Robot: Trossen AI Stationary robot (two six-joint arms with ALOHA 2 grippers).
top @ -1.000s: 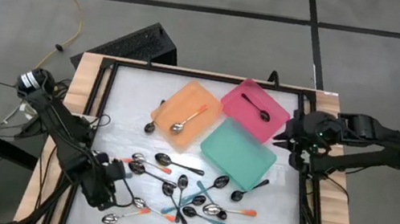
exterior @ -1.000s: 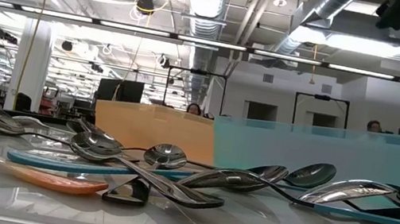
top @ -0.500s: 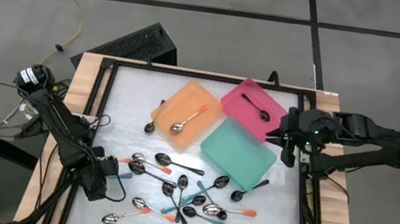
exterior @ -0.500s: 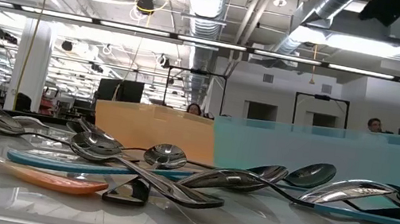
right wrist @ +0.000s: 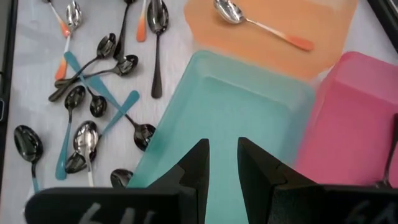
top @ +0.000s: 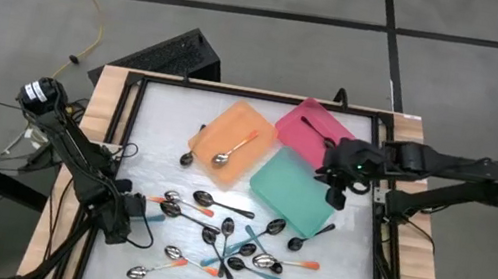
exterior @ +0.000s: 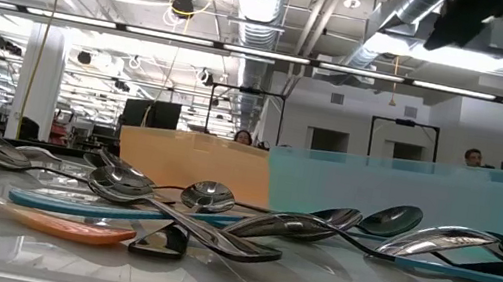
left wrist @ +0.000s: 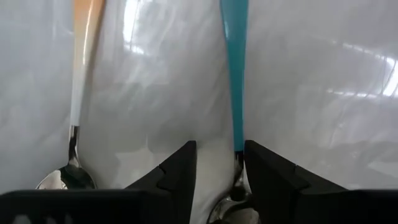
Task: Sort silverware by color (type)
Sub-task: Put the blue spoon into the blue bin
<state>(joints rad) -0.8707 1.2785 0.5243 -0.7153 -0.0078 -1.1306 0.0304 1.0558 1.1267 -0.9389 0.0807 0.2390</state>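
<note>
White tabletop (top: 154, 134) in a black frame, grey floor around, office space behind in the low view. Three trays sit toward the far side: orange tray (top: 233, 142) with one orange-handled spoon (top: 235, 148) inside, pink tray (top: 316, 131) beside it, teal tray (top: 296, 190) just nearer. Most spoons (top: 231, 248) lie in a loose overlapping pile on the near half of the table, teal, orange and black handles mixed; one dark spoon (top: 189, 153) lies just beside the orange tray. Left gripper (top: 118, 227) sits low at the near left edge of the table, jaws parted and holding nothing, a teal handle (left wrist: 235, 74) running between the fingertips and an orange-handled one (left wrist: 81, 74) beside. Right gripper (top: 336, 179) hangs over the seam of pink and teal trays, fingers (right wrist: 198, 165) a narrow gap apart, nothing between them.
</note>
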